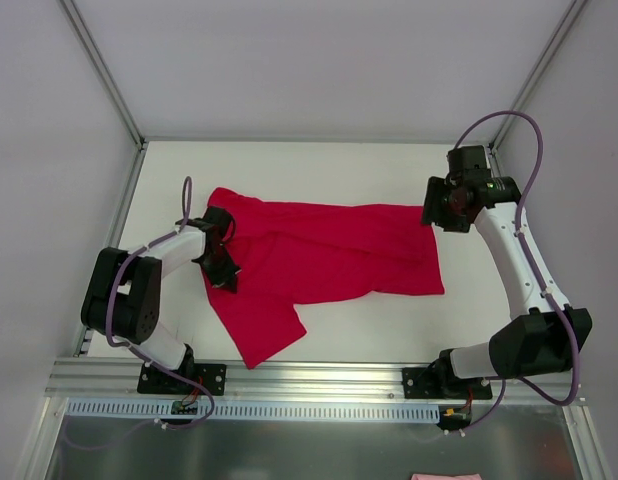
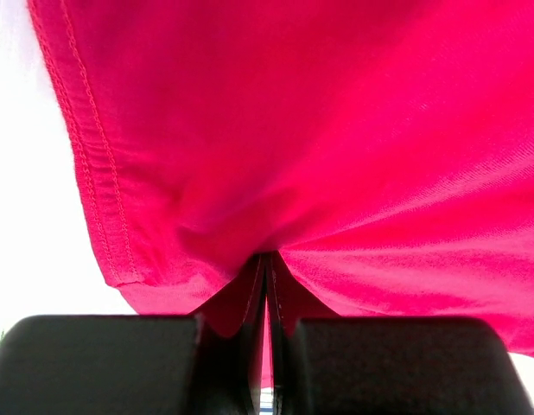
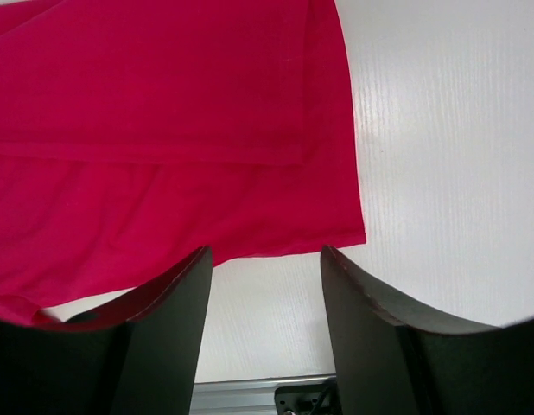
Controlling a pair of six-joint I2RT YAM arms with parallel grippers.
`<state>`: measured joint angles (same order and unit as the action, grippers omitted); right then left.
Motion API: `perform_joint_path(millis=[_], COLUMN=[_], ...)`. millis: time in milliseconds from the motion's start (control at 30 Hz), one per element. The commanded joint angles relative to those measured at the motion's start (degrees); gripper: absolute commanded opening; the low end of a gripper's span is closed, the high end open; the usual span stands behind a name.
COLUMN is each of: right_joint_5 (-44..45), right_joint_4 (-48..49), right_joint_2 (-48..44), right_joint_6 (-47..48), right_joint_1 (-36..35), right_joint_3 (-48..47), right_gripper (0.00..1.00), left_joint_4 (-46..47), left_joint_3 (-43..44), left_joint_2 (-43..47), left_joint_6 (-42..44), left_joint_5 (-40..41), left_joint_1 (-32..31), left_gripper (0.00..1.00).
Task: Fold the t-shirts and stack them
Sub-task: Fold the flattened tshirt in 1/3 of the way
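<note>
One crimson-red t-shirt (image 1: 329, 255) lies partly folded across the middle of the white table, with a flap running toward the front edge. My left gripper (image 1: 221, 262) sits at the shirt's left side and is shut on a pinch of its fabric (image 2: 250, 233). The hemmed edge shows in the left wrist view (image 2: 98, 199). My right gripper (image 1: 444, 212) hovers above the shirt's right end, open and empty. In the right wrist view its fingers (image 3: 176, 320) frame bare table just below the shirt's corner (image 3: 336, 233).
A metal rail (image 1: 319, 375) runs along the table's front edge. Frame posts (image 1: 104, 75) rise at the back corners. A pink piece (image 1: 447, 476) shows at the bottom edge of the top view, off the table.
</note>
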<state>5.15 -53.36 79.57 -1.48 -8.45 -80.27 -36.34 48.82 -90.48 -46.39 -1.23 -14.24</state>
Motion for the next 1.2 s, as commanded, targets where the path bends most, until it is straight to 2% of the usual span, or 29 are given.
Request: perform_joint_path(millis=[0, 67, 100, 133, 267, 300, 367, 400, 500, 667, 733, 1000, 1100, 1167], right_joint_5=[0.74, 2.23, 1.45, 1.44, -4.08, -4.53, -7.06, -7.52, -9.1, -11.74, -12.09, -12.97, -13.85, -14.2], right_joint_4=[-0.07, 0.71, 3.33, 4.31, 7.92, 8.88, 8.89, 9.15, 9.94, 10.91, 10.74, 10.91, 10.82, 10.3], right_joint_2=[-1.61, -2.92, -4.5, -4.51, -5.13, -4.87, -3.81, -2.68, -1.18, -1.7, -2.22, -6.09, -6.53, -6.88], right_joint_6=[0.15, 0.68, 0.95, 1.03, 0.08, -0.45, -1.94, -2.39, -3.36, -4.33, -4.24, -4.76, -4.94, -4.42], right_joint_1=[0.36, 0.19, 0.27, 0.27, 0.36, 0.27, 0.27, 0.36, 0.27, 0.19, 0.1, -0.16, -0.43, -0.6], right_joint_3=[-0.68, 0.46, 2.99, 4.23, 8.54, 10.03, 10.66, 11.1, 13.03, 15.23, 15.93, 22.43, 23.31, 23.4], right_gripper=[0.59, 0.72, 0.82, 0.85, 0.84, 0.81, 0.77, 0.69, 0.6, 0.52, 0.49, 0.36, 0.33, 0.32], left_joint_4=[-1.37, 0.29, 2.3, 3.28, 4.96, 5.13, 5.66, 5.58, 5.84, 9.52, 9.8, 9.35, 13.04, 14.97], left_joint_3=[-2.68, -1.97, -1.45, -1.1, 3.38, 4.26, 6.81, 7.34, 9.19, 8.93, 8.93, 8.58, 7.7, 7.61], left_joint_2=[-2.16, -0.77, 1.68, 1.71, 7.06, 7.33, 7.77, 7.68, 6.2, 3.82, 2.68, 2.06, 2.23, 2.06], left_joint_6=[3.32, 3.94, 4.81, 4.82, 5.35, 5.52, 5.87, 6.05, 6.22, 7.54, 7.72, 4.82, 6.22, 7.45], left_joint_5=[6.16, 3.8, 1.26, 1.24, -1.14, -0.79, 0.26, 0.79, 4.3, 7.91, 9.14, 15.2, 16.35, 16.96], left_joint_1=[1.5, 1.41, 1.41, 1.49, 1.41, 1.41, 1.49, 1.5, 1.58, 2.46, 2.81, 3.95, 3.87, 3.96], left_gripper=[0.0, 0.0, 0.11, 0.26, 0.93, 0.98, 0.99, 0.99, 0.99, 0.98, 0.92, 0.85, 0.79, 0.71])
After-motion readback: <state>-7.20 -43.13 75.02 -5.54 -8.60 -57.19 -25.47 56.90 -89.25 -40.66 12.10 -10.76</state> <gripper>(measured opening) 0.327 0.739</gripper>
